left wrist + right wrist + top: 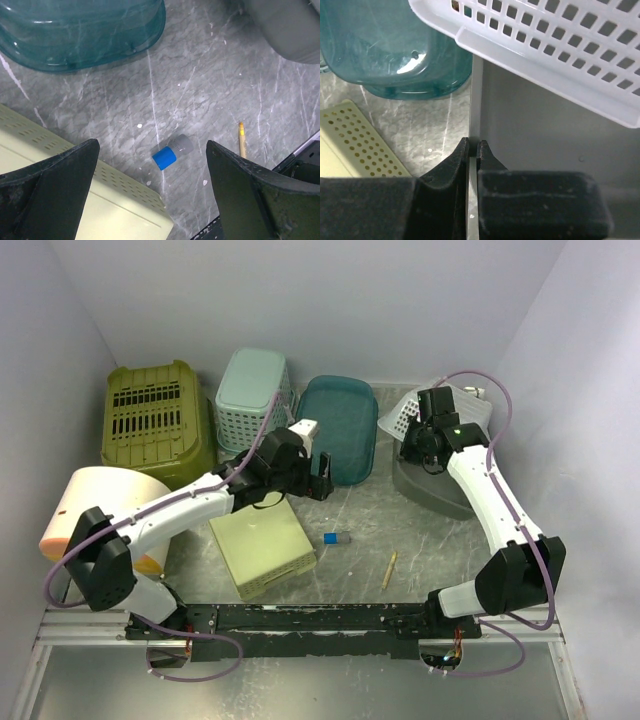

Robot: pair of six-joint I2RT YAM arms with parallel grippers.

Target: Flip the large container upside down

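The large grey container (440,495) stands at the right of the table, with a white lattice basket (420,410) resting over its far side. My right gripper (415,452) is shut on the container's left rim; in the right wrist view the jaws (474,145) pinch the thin grey wall (545,130) under the white basket (545,40). My left gripper (322,475) is open and empty, hovering above the table centre; in its wrist view (151,165) the blue-capped vial shows on the table between the fingers. A corner of the grey container shows at its top right (290,25).
An upside-down teal tub (340,425) lies next to the grey container. A pale yellow perforated box (262,548), a blue-capped vial (337,538) and a pencil (389,569) lie in front. An olive crate (155,425), a mint basket (252,395) and a cream drum (100,515) stand at the left.
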